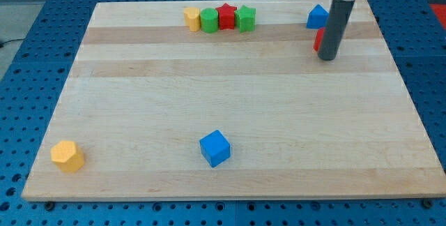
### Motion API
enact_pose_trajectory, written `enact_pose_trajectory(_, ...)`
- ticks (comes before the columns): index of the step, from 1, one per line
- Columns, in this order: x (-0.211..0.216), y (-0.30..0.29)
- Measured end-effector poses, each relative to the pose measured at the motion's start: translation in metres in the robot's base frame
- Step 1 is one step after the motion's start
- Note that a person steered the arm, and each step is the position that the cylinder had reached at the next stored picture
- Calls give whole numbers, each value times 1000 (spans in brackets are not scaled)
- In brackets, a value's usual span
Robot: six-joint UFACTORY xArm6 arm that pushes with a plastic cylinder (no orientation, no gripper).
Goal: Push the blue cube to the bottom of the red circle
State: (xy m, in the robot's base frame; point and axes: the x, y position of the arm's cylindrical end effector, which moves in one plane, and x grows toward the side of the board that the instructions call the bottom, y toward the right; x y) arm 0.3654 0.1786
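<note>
The blue cube (pixel 214 148) lies near the view's bottom, a little left of the middle of the wooden board (pixel 237 100). The red circle (pixel 318 40) is at the view's top right, mostly hidden behind my rod. My tip (pixel 327 57) rests on the board right next to the red circle, on its right and lower side. The blue cube is far from the tip, down and to the left.
A blue triangular block (pixel 317 17) sits just above the red circle. At the top middle stands a row: yellow block (pixel 191 18), green circle (pixel 209 21), red star (pixel 226 16), green star (pixel 245 18). A yellow hexagon (pixel 67 156) lies at the bottom left.
</note>
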Motion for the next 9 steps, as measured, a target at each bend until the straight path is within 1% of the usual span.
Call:
enact_pose_trajectory(3,-33,-12)
enact_pose_trajectory(4,-20,-22)
enact_pose_trajectory(5,49,-14)
enact_pose_trajectory(6,141,-24)
enact_pose_trajectory(7,201,-56)
enact_pose_trajectory(8,238,-89)
enact_pose_trajectory(9,238,-168)
